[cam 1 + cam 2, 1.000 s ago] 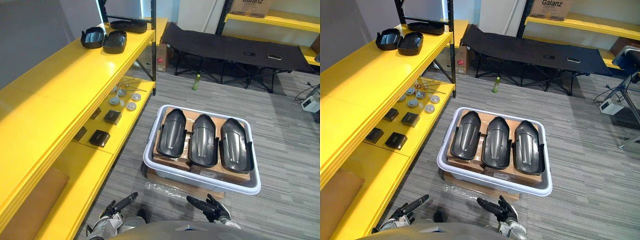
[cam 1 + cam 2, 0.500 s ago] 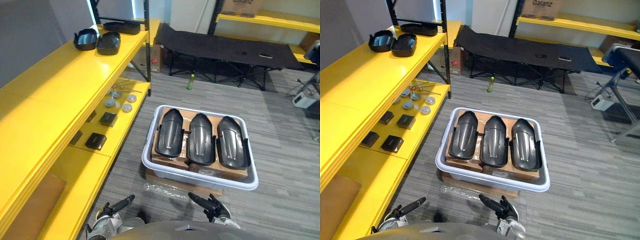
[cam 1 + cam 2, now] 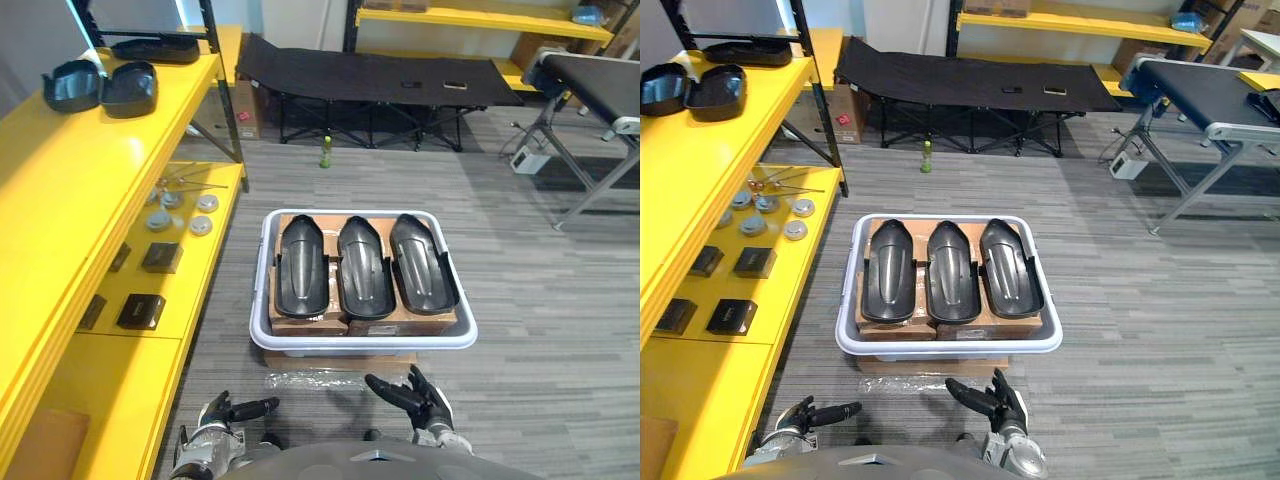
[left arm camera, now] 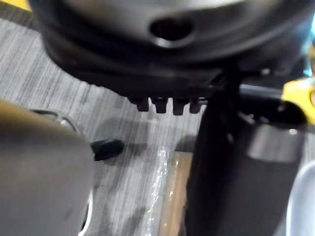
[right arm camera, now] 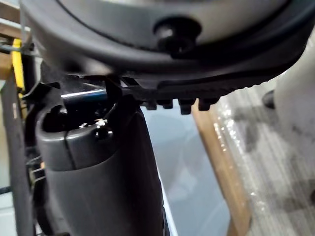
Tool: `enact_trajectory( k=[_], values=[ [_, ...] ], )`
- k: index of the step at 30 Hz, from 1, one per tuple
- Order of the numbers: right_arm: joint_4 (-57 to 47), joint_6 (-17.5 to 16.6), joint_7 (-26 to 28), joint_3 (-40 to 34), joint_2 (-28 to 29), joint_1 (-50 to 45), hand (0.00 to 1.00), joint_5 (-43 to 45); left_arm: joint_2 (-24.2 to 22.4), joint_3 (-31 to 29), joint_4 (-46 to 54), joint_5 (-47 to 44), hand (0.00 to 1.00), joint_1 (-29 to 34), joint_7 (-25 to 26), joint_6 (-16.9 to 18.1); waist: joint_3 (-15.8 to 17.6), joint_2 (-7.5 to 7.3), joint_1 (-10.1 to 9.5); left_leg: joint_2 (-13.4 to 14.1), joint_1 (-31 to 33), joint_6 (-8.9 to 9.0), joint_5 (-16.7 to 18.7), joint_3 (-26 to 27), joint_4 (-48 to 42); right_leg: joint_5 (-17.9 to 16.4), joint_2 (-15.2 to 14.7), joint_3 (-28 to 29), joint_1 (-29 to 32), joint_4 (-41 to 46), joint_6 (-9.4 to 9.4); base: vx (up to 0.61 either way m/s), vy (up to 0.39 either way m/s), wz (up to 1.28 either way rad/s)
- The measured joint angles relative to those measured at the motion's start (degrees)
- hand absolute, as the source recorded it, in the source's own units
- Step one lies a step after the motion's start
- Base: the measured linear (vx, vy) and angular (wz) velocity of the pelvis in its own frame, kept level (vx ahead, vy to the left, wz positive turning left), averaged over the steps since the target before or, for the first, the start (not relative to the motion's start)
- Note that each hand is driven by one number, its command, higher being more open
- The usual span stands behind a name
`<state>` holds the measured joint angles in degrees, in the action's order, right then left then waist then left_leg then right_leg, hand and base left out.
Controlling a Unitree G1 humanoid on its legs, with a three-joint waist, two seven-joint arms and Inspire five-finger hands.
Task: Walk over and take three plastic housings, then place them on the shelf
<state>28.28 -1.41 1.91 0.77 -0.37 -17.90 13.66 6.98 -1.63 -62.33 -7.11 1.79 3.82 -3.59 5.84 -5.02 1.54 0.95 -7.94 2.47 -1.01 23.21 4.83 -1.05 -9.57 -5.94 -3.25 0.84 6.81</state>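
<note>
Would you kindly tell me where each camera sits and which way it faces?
Left eye view: head, looking down at the bin of three housings; left hand and right hand low.
Right eye view: beside it, sharing that scene.
Left wrist view: along its hand, toward carpet.
Right wrist view: along its hand, toward the bin's side.

Housings [image 3: 363, 270] are black, tub [image 3: 360, 343] white, shelf [image 3: 60, 200] yellow.

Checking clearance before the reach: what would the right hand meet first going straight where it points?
Right hand points forward-left; likely the clear film in front of the white tub, though depth is unclear.
</note>
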Motion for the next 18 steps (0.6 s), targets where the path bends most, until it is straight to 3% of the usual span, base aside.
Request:
enact_trajectory(
  k=[5,8,14,18],
  values=[
    [-17.4,1.8,-1.2,-0.7,-2.4,-2.9,1.00,0.2,1.1,1.5,0.0,-0.2,1.00,1.0,-0.7,-0.2,-0.2,-0.08,1.82,1.6,0.3,0.07,0.8,-0.6,0.0,2.1,1.7,1.7,1.2,0.1,-1.51,0.06,-0.033,-0.23],
    [-28.1,2.1,-1.5,-6.7,-3.9,-4.6,1.00,0.1,1.9,1.2,0.5,-0.6,1.00,2.1,-1.5,-0.2,-0.2,-0.39,2.68,1.7,-0.6,0.38,1.2,-0.4,0.0,2.5,1.8,1.9,1.0,0.8,-1.53,-0.03,0.006,-0.03],
    [-33.9,2.1,-1.2,-18.5,-8.3,-3.0,1.00,0.3,2.7,-1.7,3.0,-1.5,1.00,4.9,-1.9,-0.1,-0.1,-0.18,3.83,1.8,-0.3,1.22,2.5,0.0,-0.9,2.5,1.4,3.5,2.2,2.1,-1.45,-0.08,0.014,-0.07],
    [-32.9,3.3,-3.4,-24.7,-13.5,2.9,1.00,0.9,3.6,-3.3,3.8,-1.5,1.00,5.8,-2.4,-0.1,1.1,0.52,4.55,2.5,5.6,1.11,5.5,-1.2,-8.7,2.0,0.5,3.5,4.2,2.0,-0.92,-0.07,-0.031,0.08]
  ],
)
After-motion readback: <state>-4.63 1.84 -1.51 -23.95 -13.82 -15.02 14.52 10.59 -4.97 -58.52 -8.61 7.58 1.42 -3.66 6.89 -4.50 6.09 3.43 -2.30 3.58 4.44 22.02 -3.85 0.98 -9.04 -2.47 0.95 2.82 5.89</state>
